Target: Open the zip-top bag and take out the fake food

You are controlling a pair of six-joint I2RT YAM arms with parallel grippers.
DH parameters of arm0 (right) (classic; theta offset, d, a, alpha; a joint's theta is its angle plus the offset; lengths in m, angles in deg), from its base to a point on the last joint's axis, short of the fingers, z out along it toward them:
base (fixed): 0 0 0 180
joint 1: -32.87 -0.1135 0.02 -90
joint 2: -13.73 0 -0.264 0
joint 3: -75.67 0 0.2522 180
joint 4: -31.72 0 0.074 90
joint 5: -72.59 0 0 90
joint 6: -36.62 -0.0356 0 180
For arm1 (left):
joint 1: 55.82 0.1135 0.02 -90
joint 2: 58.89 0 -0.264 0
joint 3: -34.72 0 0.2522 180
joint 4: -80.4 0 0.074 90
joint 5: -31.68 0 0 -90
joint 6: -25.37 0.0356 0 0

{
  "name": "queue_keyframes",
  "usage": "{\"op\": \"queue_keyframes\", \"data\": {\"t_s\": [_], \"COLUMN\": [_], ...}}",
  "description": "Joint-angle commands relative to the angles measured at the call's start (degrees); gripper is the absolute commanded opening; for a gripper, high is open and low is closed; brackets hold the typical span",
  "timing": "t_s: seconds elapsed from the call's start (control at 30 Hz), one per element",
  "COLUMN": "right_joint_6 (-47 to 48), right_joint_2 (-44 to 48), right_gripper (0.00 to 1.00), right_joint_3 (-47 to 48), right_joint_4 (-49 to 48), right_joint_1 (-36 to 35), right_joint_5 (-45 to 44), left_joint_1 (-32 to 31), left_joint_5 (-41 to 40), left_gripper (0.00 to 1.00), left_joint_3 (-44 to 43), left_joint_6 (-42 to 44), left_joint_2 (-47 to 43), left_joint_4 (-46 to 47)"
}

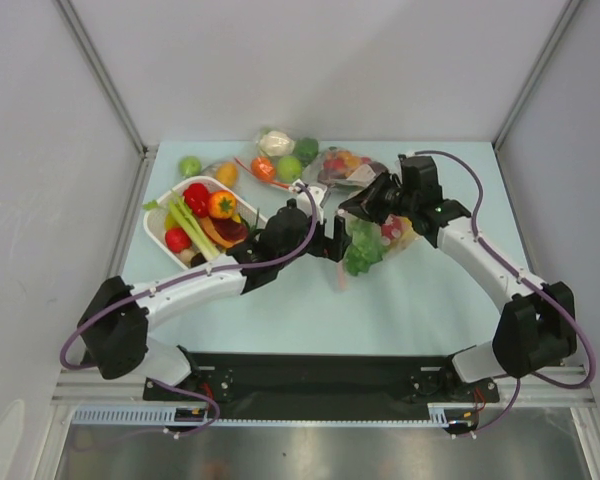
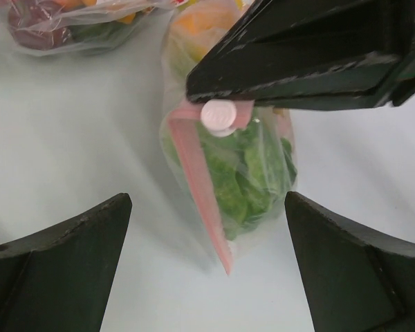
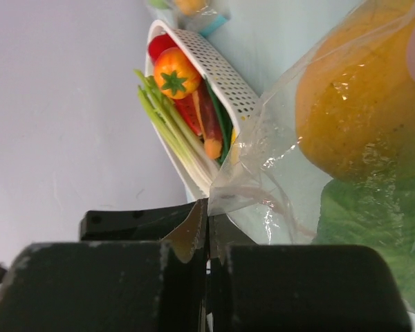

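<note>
Pale blue bench (image 1: 400, 310), smooth and matte, is boxed in by plain grey-white walls.

- The zip-top bag (image 2: 263, 207) is seen just ahead of the left gripper (image 2: 207, 200), lined up between its fingers but not touched. The bag is thin clear film, crinkled and glossy. A flat pinkish-red zip strip (image 2: 197, 187) runs down one edge, with a small white round disc (image 2: 218, 116) at its top end.
- The fake food (image 1: 375, 240) is packed inside. A ruffled leafy lettuce (image 2: 252, 180) sits at the end nearest the left gripper, and a smooth rounded orange-yellow fruit (image 3: 360, 104) lies beyond it. Other pieces can't be made out.
- The right gripper (image 3: 207, 214) is clamped on a fold of the bag's film. The plastic is pinched between scuffed black fingers and fans out wrinkled from the pinch.
- The left gripper is spread wide, with nothing held.
- The left arm is stretched diagonally from its base toward bench centre. The right arm is bent at the elbow and angled inward, its gripper facing the left gripper across the bag.
- A white perforated plastic basket (image 3: 221, 76) with ribbed leek stalks and glossy red peppers is set off to the left gripper's left.
- A clear bag with cauliflower (image 1: 278, 148) and a second clear bag (image 1: 342, 165) lie beyond both grippers.
</note>
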Motion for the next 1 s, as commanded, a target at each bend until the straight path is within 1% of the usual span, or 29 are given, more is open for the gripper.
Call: {"op": "queue_keyframes", "data": {"t_s": [0.0,0.1,0.17,0.27,0.3,0.37,0.4,0.47,0.5,0.53,0.57,0.6,0.63,0.67,0.8,0.87,0.9,0.97], "right_joint_6": [-4.12,-6.4,-6.94,-6.94,-6.94,-6.94,-6.94,-6.94,-6.76,-6.59,-6.07,-5.8,-5.54,-4.92,-3.6,-2.81,-1.5,0.35], "right_joint_2": [4.38,5.7,6.14,7.02,7.2,7.81,8.07,8.6,8.6,8.86,9.13,9.22,9.31,9.74,10.18,10.27,10.27,10.71], "right_gripper": [0.0,0.0,0.0,0.0,0.0,0.0,0.0,0.0,0.0,0.0,0.0,0.0,0.0,0.0,0.0,0.04,0.12,0.22], "right_joint_3": [-0.23,-1.46,-2.25,-3.04,-3.3,-4.18,-4.36,-5.24,-5.41,-5.59,-5.85,-6.03,-6.03,-6.21,-6.73,-6.74,-6.91,-6.82], "right_joint_4": [-5.23,-6.99,-7.61,-6.99,-6.99,-6.9,-6.9,-6.9,-6.99,-6.73,-6.64,-6.55,-6.12,-6.03,-6.03,-5.94,-5.94,-5.5], "right_joint_1": [-0.32,-0.32,-0.32,-0.32,-0.41,-0.32,-0.32,-0.15,-0.06,0.11,0.29,1.07,1.52,2.13,5.12,6.26,6.7,8.11], "right_joint_5": [3.17,3.88,3.88,3.97,3.97,3.79,3.79,3.7,3.62,3.62,3.7,3.79,4.14,4.32,6.34,7.74,8.7,9.5], "left_joint_1": [-0.32,-0.32,-0.32,-0.32,-0.32,-0.32,-0.32,-0.32,-0.32,-0.32,-0.32,-0.32,-0.32,-0.24,-0.24,-0.15,-0.15,-0.06], "left_joint_5": [-3.04,-2.25,-0.59,1.08,2.48,3.98,5.99,7.67,9.94,10.66,11.36,11.98,13.55,14.18,17.87,19.19,19.54,20.86], "left_gripper": [1.0,1.0,0.99,0.84,0.76,0.65,0.57,0.47,0.36,0.3,0.21,0.14,0.1,0.0,0.0,0.0,0.0,0.0], "left_joint_3": [1.05,1.4,2.36,3.33,3.77,4.12,4.38,4.82,5.0,5.0,5.09,5.09,5.09,5.0,3.78,2.64,2.19,1.32], "left_joint_6": [-0.44,-0.79,-0.71,-0.71,-0.71,-0.53,-0.18,-0.09,0.35,0.52,0.7,1.48,1.93,2.28,4.74,5.53,6.84,8.95], "left_joint_2": [0.62,1.33,1.06,0.71,0.71,0.8,0.97,1.06,0.98,0.8,0.71,0.54,0.27,0.27,0.18,-0.34,-0.6,-2.01], "left_joint_4": [0.76,1.38,3.66,6.91,7.53,9.37,9.81,11.31,11.83,12.19,12.36,12.54,12.63,12.63,11.67,10.26,8.78,7.45]}}
